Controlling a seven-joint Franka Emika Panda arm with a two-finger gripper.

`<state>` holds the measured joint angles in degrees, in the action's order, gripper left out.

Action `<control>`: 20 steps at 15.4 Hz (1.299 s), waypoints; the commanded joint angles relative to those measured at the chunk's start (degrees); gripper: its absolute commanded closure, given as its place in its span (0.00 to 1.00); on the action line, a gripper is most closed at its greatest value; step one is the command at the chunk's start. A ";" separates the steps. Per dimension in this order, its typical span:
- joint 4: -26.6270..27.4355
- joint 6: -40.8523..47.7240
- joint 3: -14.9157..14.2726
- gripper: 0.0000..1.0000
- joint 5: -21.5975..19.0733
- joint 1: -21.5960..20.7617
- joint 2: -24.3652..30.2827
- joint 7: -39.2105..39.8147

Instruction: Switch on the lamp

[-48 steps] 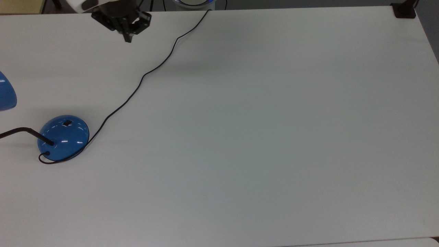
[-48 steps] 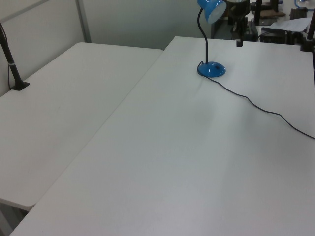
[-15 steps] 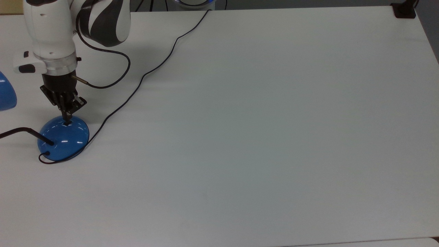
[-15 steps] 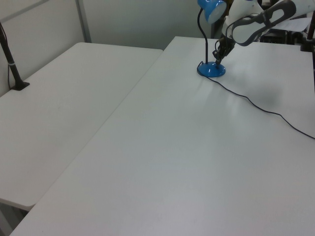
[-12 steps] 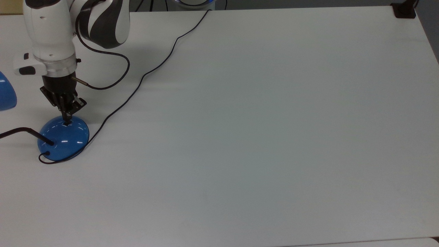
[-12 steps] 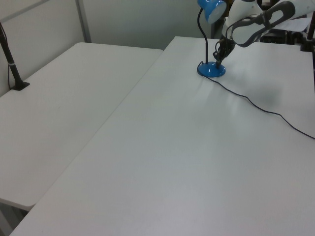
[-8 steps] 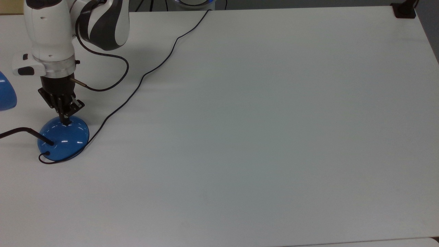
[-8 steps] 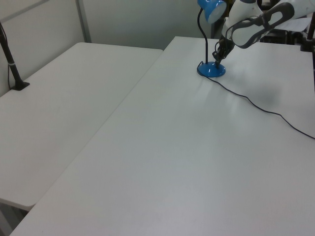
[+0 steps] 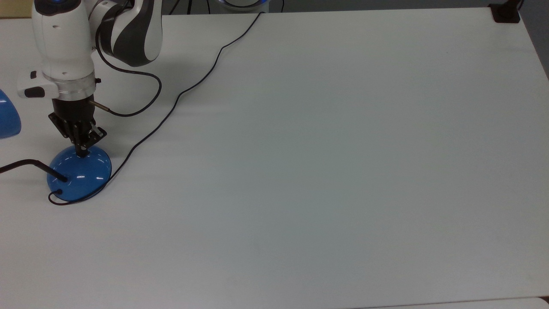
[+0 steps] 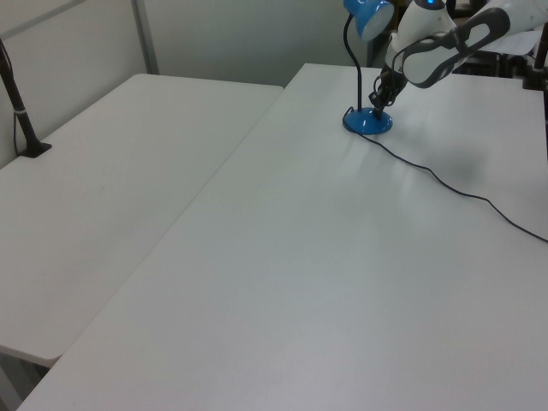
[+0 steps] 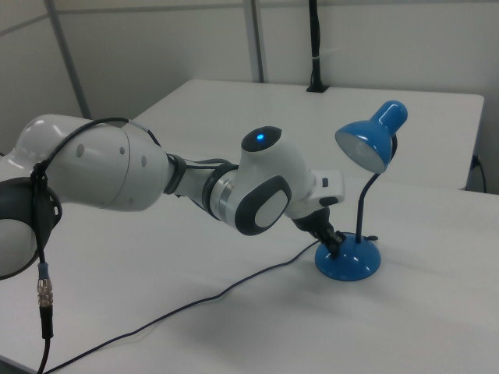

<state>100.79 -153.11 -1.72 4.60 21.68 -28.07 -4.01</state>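
1. I have the end effector (image 9: 81, 150) tip down on the upper slope of the lamp (image 9: 79, 172) base, right where the small switch sits; the fingers look pinched together into 1 point with nothing held between them.
2. The lamp stands near the top view's left edge of the table (image 9: 326, 163), its thin neck (image 9: 25, 164) running off that edge and its shade (image 11: 373, 143) hanging above the base in the right view.
3. I see no glow from the shade in the right view, so I judge the switch is not thrown yet.
4. To do this well, I want a short, straight press down through the switch, not a sideways shove; the dome is glossy and rounded, so a tip landing off centre will likely skid down the slope.
5. The base looks light, and I expect too much push at an angle to slide or tip it, so I plan to keep force modest and watch the shade for light as my cue to stop.
6. The cord (image 9: 171, 107) loops out from under the base and runs across the table to its far edge in the top view; it lies beside the arm, so I should lift straight up afterwards to stay out of it.
7. The table is plain white. In the left view a 2nd white table (image 10: 103, 188) butts against it, with a black post (image 10: 19, 107) standing on it and pale wall panels behind.
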 commanded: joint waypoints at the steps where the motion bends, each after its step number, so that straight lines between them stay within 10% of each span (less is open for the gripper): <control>1: -0.51 -1.22 -0.74 1.00 -0.12 -0.50 -0.85 1.28; 12: -3.58 -1.49 -0.74 1.00 -0.12 0.20 -3.14 2.50; 20: -0.68 21.77 3.55 1.00 -0.03 -2.68 10.56 3.04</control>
<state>97.63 -141.80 -0.43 4.62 21.37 -24.65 -1.45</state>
